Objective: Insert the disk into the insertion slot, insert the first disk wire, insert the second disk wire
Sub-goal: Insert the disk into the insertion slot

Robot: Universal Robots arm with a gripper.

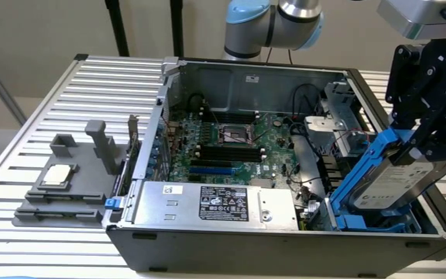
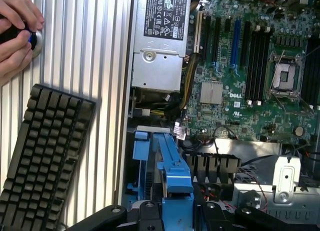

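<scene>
The disk (image 1: 394,183), silver-grey with a white label, sits in its bright blue carrier and leans steeply. Its lower end rests inside the insertion slot (image 1: 366,222), a bay with blue rails at the case's front corner on the exterior view's right. My gripper (image 1: 413,152) is shut on the disk's raised upper end. In the wrist view the blue carrier (image 2: 172,166) runs out from between my black fingers (image 2: 150,211) toward the slot's blue rails (image 2: 140,150). Thin red and black cables (image 1: 348,138) hang beside the bay.
The open case holds a green motherboard (image 1: 231,145), a silver power-supply box (image 1: 215,203) and a grey cage with a silver bracket (image 1: 338,107). A grey fixture with a chip (image 1: 58,177) lies on the slatted table. A keyboard (image 2: 45,156) and a person's hands (image 2: 15,26) are outside the case.
</scene>
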